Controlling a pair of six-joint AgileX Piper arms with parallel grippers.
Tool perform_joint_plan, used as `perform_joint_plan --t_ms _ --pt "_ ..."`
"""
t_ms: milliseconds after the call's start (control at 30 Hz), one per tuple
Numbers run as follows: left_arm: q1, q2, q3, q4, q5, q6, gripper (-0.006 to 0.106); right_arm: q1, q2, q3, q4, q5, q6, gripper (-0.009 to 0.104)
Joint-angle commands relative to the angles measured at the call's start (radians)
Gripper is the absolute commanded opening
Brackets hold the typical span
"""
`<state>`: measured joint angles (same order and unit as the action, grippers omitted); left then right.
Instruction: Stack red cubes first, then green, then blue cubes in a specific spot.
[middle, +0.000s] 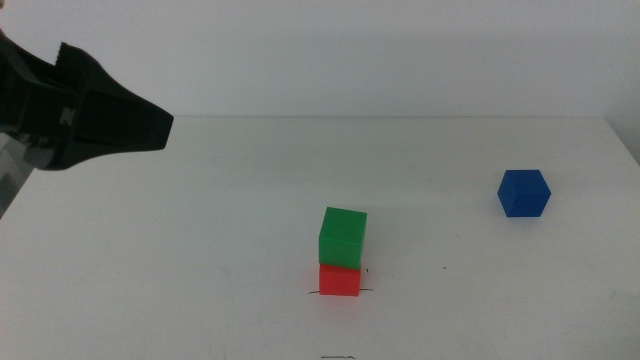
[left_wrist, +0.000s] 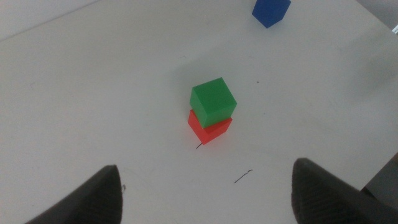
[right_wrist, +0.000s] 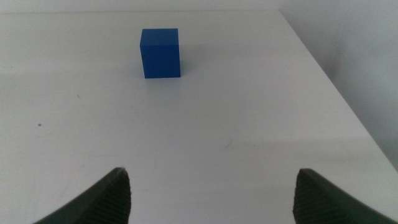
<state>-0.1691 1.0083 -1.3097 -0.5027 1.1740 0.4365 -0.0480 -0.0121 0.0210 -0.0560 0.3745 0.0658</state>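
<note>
The green cube (middle: 342, 236) sits on the red cube (middle: 339, 280) near the table's middle front, turned slightly askew. The red cube rests on the short black pen line (middle: 316, 293), whose ends show at its base. In the left wrist view the green cube (left_wrist: 213, 101) and red cube (left_wrist: 211, 130) lie well ahead of my left gripper (left_wrist: 205, 199), which is open and empty. That gripper (middle: 150, 128) hangs high at the far left. The blue cube (middle: 524, 193) stands alone at the right. My right gripper (right_wrist: 211, 199) is open, with the blue cube (right_wrist: 160, 53) ahead of it.
A faint scribble mark (middle: 338, 356) lies at the front edge below the stack, also the scribble (left_wrist: 243, 177) in the left wrist view. The table's right edge (right_wrist: 348, 112) runs well to the right of the blue cube. A small dark speck (middle: 446, 268) marks the surface.
</note>
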Motion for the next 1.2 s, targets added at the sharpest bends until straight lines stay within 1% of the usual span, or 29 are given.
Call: perform_joint_plan --t_ms 0,133,300,533,633,700,933,1033,1167 --pt "0.001 -0.012 -0.023 -0.047 -0.051 -0.002 0.093 -0.007 -0.010 -0.012 0.017 -0.052 -0.011 0.067" --pt "0.001 -0.012 -0.023 -0.045 -0.055 -0.002 0.093 -0.007 0.074 -0.131 0.085 0.003 -0.011 0.067" --pt "0.001 -0.012 -0.023 -0.047 -0.055 -0.002 0.093 -0.006 0.284 -0.339 0.066 0.054 -0.011 0.067" --pt "0.001 -0.012 -0.023 -0.047 -0.055 -0.002 0.093 -0.004 0.595 -0.595 0.074 0.073 -0.004 0.067" --pt "0.001 -0.012 -0.023 -0.047 -0.055 -0.002 0.093 -0.004 0.726 -0.713 0.046 0.124 0.000 0.067" --pt "0.001 -0.012 -0.023 -0.047 -0.055 -0.002 0.093 0.000 0.801 -0.798 0.043 0.187 0.011 0.067" --pt "0.001 -0.012 -0.023 -0.047 -0.055 -0.002 0.093 0.047 1.104 -1.159 0.029 0.580 0.077 0.067" --pt "0.001 -0.012 -0.023 -0.047 -0.055 -0.002 0.093 0.079 1.232 -1.291 0.038 0.685 0.077 0.067" --pt "0.001 -0.012 -0.023 -0.047 -0.055 -0.002 0.093 0.079 1.356 -1.426 0.074 0.743 0.077 0.067"
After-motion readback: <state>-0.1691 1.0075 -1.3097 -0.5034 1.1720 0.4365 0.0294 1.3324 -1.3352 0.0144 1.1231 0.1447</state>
